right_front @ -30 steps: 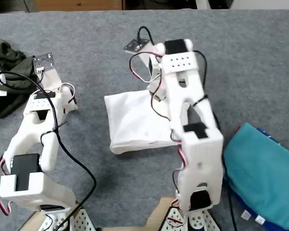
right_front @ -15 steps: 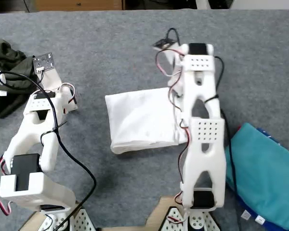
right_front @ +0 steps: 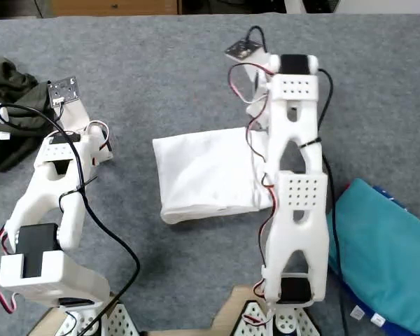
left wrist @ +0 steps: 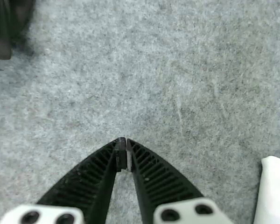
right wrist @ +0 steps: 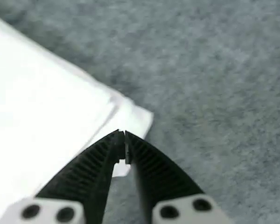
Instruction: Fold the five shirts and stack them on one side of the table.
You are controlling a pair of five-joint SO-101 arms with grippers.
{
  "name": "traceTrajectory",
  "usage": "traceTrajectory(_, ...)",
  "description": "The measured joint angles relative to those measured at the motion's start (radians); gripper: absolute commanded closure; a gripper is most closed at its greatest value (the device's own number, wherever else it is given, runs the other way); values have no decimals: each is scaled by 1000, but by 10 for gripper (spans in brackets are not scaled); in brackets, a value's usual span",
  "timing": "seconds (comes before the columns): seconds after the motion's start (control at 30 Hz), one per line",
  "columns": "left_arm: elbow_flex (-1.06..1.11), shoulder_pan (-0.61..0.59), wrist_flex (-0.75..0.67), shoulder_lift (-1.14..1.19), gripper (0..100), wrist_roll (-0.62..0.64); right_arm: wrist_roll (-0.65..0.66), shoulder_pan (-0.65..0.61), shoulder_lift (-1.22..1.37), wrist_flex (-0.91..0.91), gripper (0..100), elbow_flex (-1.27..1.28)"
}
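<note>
A folded white shirt lies flat in the middle of the grey table. My right gripper is shut, with its tips just over that white shirt's far right corner; nothing shows between its fingers. The right arm stretches along the shirt's right edge. To the left of the shirt, my left gripper is shut over bare grey cloth, and the white shirt's edge shows beside it. A crumpled dark green shirt lies at the far left. A folded teal shirt lies at the right on something blue.
The grey table cloth is bare at the back and between the white shirt and the left arm. Both arm bases stand at the front edge. A dark cable loops from the left arm over the front left area.
The right arm has swung to the right and stretched farther back, off the middle of the white shirt to its far right corner. The left arm has kept still.
</note>
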Motion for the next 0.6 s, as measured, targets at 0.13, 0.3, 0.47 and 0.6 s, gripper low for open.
traceTrajectory(0.13,0,0,0,0,981,0,-80,-32,-158,-2,871,287)
traceTrajectory(0.3,0,0,0,0,981,0,-189,-34,-273,-14,843,560)
traceTrajectory(0.47,0,0,0,0,981,0,-245,-81,-281,-84,854,677)
traceTrajectory(0.6,0,0,0,0,981,0,-298,-103,-273,-112,854,677)
